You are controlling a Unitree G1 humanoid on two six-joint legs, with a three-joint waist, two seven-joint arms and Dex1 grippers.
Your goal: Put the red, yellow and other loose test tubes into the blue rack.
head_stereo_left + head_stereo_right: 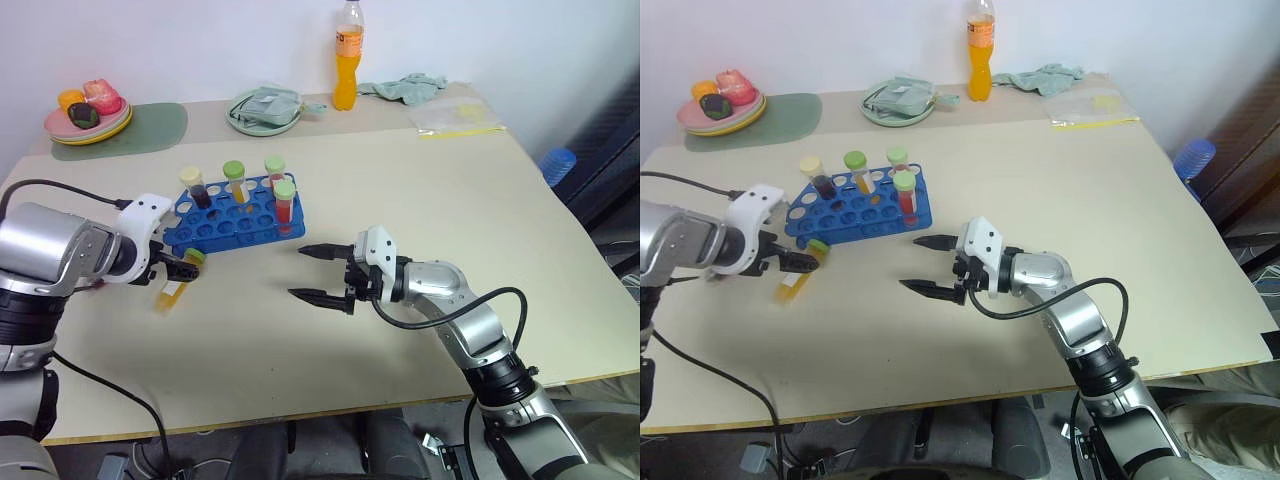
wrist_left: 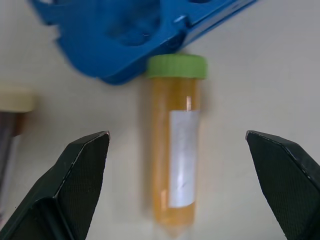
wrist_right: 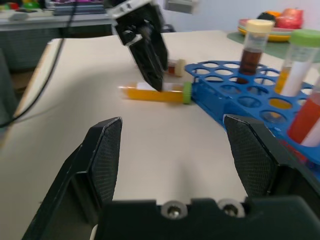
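Upright in the blue rack [image 1: 228, 218], four capped tubes; both pincers agape, left pincer [image 1: 178, 268] over a loose yellow tube [image 2: 174, 150].

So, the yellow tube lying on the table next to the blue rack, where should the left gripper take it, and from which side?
Probably from above, at mid-body. The yellow tube lies flat, its green cap against the blue rack, so the cap end is crowded. The open left gripper already straddles the labelled middle, one finger on each long side.
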